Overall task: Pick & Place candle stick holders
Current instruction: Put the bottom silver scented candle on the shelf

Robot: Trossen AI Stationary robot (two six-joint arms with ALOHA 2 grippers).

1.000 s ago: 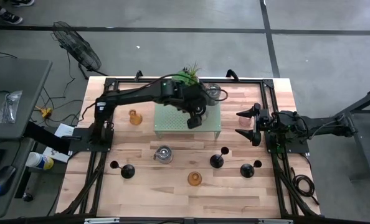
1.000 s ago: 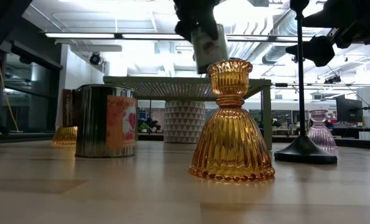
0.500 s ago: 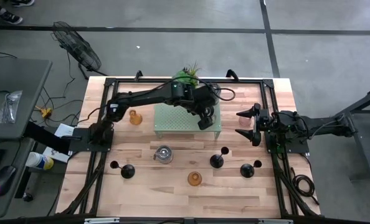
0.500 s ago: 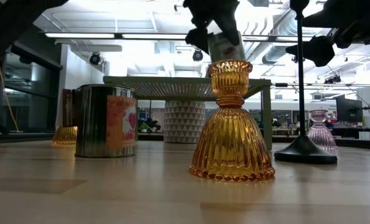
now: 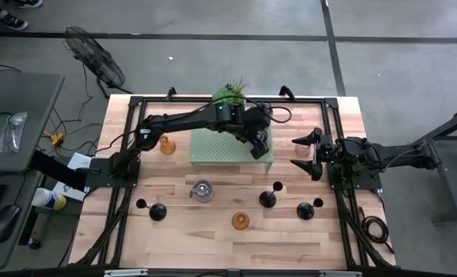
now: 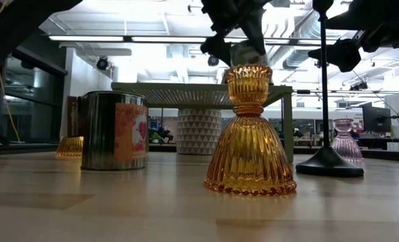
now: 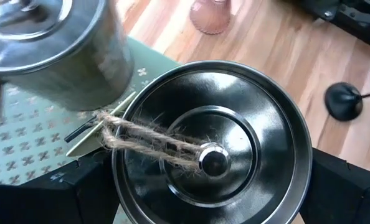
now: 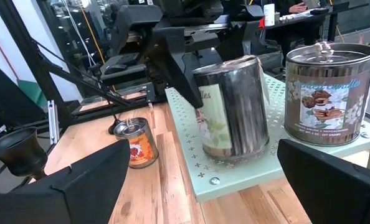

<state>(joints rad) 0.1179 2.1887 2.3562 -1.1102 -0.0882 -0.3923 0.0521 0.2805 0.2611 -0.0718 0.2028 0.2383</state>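
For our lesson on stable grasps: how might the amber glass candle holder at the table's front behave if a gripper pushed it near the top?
The amber glass holder looks rigid and breakable. Its wide flared base probably resists tipping. Its glossy ribbed surface may slip.

**Wooden table and what stands on it**

The light wooden table carries a pale green perforated stand near its far middle, with a green potted plant behind it. On the bare wood stand an amber glass holder near the front, another amber one left of the stand, a silvery tin holder, a pinkish glass holder (just beside the right arm), and three black stemmed holders.
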